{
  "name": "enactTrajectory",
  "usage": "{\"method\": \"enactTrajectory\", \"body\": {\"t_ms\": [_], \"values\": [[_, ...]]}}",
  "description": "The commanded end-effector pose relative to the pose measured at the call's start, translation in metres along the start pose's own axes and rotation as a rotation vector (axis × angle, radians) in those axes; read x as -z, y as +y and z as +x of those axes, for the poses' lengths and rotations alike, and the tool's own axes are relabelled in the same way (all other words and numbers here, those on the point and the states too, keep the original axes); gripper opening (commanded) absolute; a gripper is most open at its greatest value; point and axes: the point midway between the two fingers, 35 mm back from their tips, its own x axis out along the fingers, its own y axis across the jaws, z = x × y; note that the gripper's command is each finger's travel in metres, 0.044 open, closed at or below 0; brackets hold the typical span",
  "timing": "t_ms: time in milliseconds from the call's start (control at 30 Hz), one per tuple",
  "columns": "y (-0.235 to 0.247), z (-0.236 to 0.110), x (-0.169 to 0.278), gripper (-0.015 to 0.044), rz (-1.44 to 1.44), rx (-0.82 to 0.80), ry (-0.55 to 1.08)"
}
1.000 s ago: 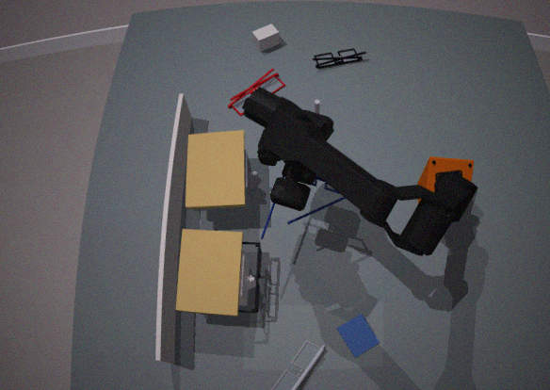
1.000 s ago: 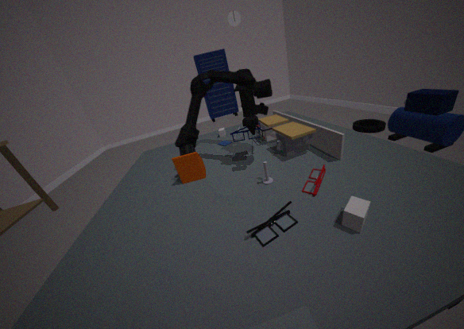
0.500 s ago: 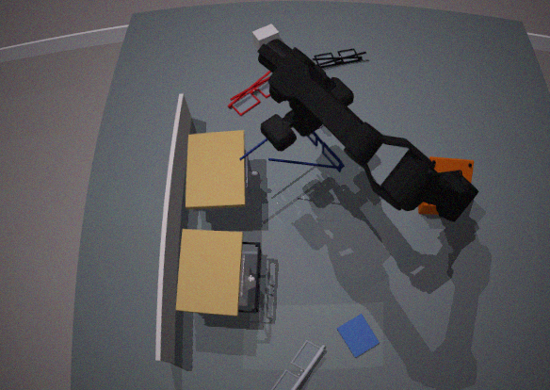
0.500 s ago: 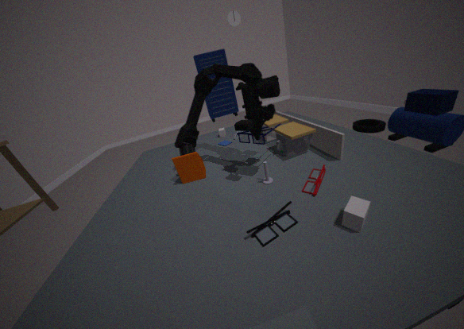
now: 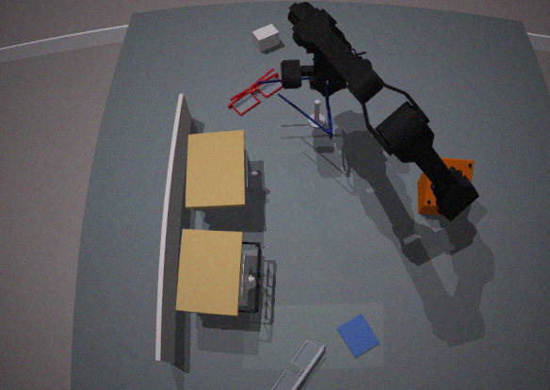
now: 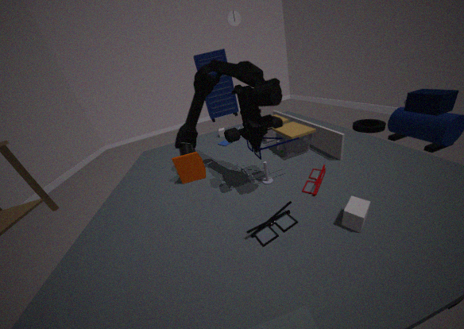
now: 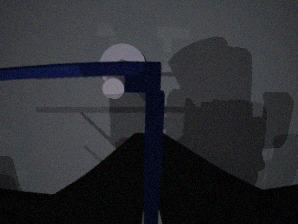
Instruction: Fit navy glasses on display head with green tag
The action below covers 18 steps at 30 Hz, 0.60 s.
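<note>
My gripper [image 6: 254, 141] [image 7: 148, 144] is shut on the navy glasses [image 5: 301, 111] [image 6: 274, 141] [image 7: 153, 129] and holds them in the air above a white peg [image 5: 316, 110] [image 6: 265, 173] [image 7: 115, 87], well right of the heads. In the wrist view one navy bar runs up between my fingers and another runs off to the left. The two display heads stand under tan box tops, one at the back [image 5: 216, 168] [image 6: 294, 129] and one at the front [image 5: 210, 271], against a white back panel [image 5: 166, 222] [image 6: 323, 135]. I see no green tag from here.
Red glasses [image 5: 249, 95] [image 6: 315, 180] lie left of the gripper. Black glasses [image 6: 272, 223] and a white cube [image 5: 266, 37] [image 6: 356, 213] lie beyond them. The arm's orange base [image 5: 430, 199] [image 6: 189, 167], a blue square [image 5: 358, 335] and grey glasses [image 5: 301, 368] are also on the table.
</note>
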Motion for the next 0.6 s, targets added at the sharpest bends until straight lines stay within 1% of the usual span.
{"method": "enactTrajectory", "body": {"t_ms": [0,133,367,467,567], "values": [[-0.019,0.004,-0.027,0.0,0.184,0.005,0.003],[-0.035,0.008,-0.044,0.0,0.318,0.006,0.009],[-0.035,0.009,-0.045,0.0,0.324,0.006,0.01],[-0.035,0.017,-0.046,0.0,0.324,0.005,0.01],[-0.034,0.032,-0.046,0.0,0.324,0.005,0.01]]}}
